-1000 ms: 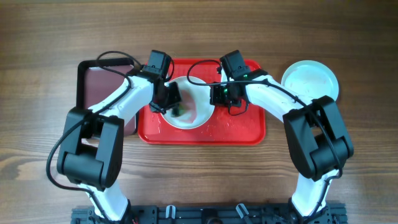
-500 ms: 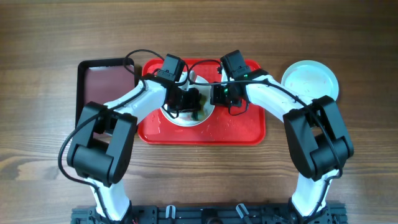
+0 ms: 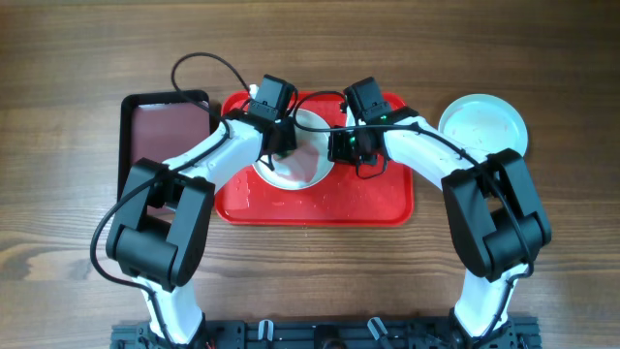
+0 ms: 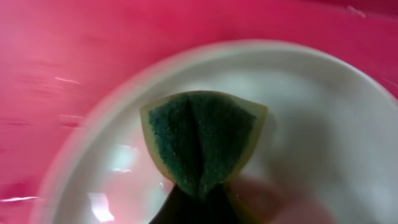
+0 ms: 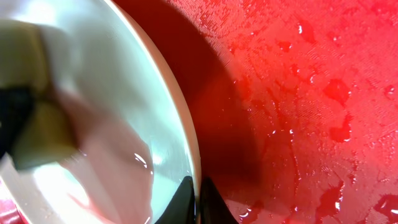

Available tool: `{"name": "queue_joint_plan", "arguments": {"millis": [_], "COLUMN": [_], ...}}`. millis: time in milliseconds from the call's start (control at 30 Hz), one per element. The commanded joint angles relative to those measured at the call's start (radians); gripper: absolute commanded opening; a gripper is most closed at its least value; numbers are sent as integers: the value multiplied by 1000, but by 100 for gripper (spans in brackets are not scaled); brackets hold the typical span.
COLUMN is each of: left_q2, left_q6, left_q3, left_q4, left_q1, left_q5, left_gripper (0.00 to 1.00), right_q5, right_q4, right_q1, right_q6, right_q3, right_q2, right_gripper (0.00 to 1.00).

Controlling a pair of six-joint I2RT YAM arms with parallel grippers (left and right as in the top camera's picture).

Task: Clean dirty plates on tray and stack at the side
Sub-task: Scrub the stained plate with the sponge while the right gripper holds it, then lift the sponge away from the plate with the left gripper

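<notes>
Scrubbing is under way at the middle of the red tray (image 3: 378,199), where a white plate (image 3: 305,167) sits between the two arms. The left hand (image 3: 281,145) is clamped on a folded green-and-yellow sponge (image 4: 202,140), pressed down into the bowl of the plate. The right hand (image 3: 334,147) is pinched shut on the plate's right rim, steadying it. From the right wrist view, that rim appears raised a little off the wet tray, with a dark shadow beneath it. A reddish smear still shows on the parts of the plate that can be seen, though the sponge and arm cover some of it.

A pale blue plate (image 3: 484,124) lies alone on the table (image 3: 542,252), to the right of the tray and well apart from it. It looks to be the start of the stack. A maroon tray (image 3: 160,131) stands just left of the red one. No third plate can be made out. By this showing the job is partway: one plate set aside, one in the wash and yet to be carried over.
</notes>
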Motion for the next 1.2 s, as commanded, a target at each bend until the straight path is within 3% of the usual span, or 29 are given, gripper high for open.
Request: {"name": "queue_joint_plan", "arguments": {"millis": [0, 67, 267, 333, 400, 467, 533, 633, 767, 800, 967, 1167], "left_q2": [56, 56, 56, 56, 56, 56, 56, 56, 56, 56, 56, 50], "left_q6": [-29, -27, -18, 47, 114, 158, 187, 185, 65, 12, -52, -85], "left_q3": [-25, -25, -25, -25, -25, -25, -25, -29, -37, -37, -36, -28], "left_q4": [-63, -103, -238, -245, -243, -242, -239, -248, -295, -307, -290, -231], "left_q1": [23, 18, 16, 14, 12, 12, 12, 12, 12, 12, 12, 12], "left_q5": [-291, -183, 463, 634, 738, 745, 721, 532, 206, 53, -320, -368], "left_gripper": [4, 4, 4, 4, 4, 4, 4, 4, 4, 4, 4, 4], "right_q5": [-1, -1, -2, -2, -2, -2, -2, -2, -1, -2, -1, -1], "right_q4": [-15, -16, -19, -19, -19, -19, -20, -21, -21, -21, -22, -22], "right_q1": [4, 4, 4, 4, 4, 4, 4, 4, 4, 4, 4, 4], "right_q6": [-7, -6, -6, -6, -6, -6, -6, -6, -7, -7, -7, -7], "right_q3": [6, 6, 6, 6, 6, 6, 6, 6, 6, 6, 6, 6], "right_q2": [10, 10, 10, 10, 10, 10, 10, 10, 10, 10, 10, 10], "right_gripper": [4, 4, 4, 4, 4, 4, 4, 4, 4, 4, 4, 4]}}
